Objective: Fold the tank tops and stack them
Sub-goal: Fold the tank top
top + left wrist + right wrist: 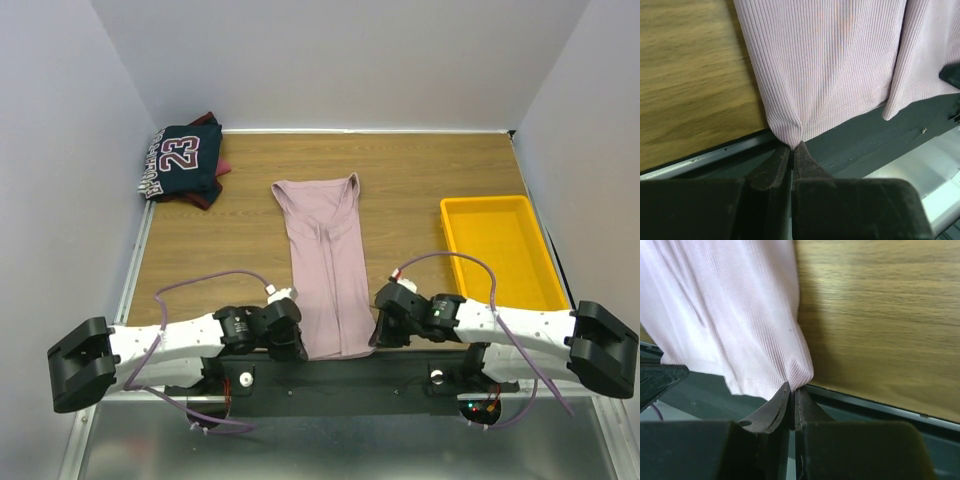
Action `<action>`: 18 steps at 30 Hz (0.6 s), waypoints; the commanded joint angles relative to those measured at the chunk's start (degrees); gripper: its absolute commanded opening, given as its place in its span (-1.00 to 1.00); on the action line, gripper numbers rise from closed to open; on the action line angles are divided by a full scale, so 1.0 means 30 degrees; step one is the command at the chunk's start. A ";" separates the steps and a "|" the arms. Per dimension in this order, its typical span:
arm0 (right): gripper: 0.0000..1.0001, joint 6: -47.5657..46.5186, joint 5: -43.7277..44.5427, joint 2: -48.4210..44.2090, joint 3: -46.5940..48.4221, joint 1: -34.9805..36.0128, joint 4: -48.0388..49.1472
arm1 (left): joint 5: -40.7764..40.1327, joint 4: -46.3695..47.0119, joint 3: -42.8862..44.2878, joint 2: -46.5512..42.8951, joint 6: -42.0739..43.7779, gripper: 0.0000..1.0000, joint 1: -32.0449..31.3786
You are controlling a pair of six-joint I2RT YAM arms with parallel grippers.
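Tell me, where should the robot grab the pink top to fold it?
By its two bottom corners, from the near edge of the table. The pink top lies flat and lengthwise, its hem hanging just over that edge beside the arms, so the corners are easy to pinch. The left gripper and right gripper are each shut on one corner.
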 commanded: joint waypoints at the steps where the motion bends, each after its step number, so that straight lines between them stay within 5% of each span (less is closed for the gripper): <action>1: -0.82 -0.0699 0.2491 -0.0281 0.1785 0.0223 -0.2155 | -0.1856 -0.0988 0.0986 -0.0994 -0.0583 -1.00 -0.0120; 8: -0.77 -0.2956 0.4696 0.2150 0.5711 -0.0274 -0.2830 | -0.3446 -0.1429 0.3829 0.0056 0.2080 -1.00 0.2249; 18: -0.77 -0.6383 0.4814 0.4959 0.9253 -0.4343 -0.2480 | -0.3826 -0.0286 0.6232 0.1930 0.4776 -1.00 0.6057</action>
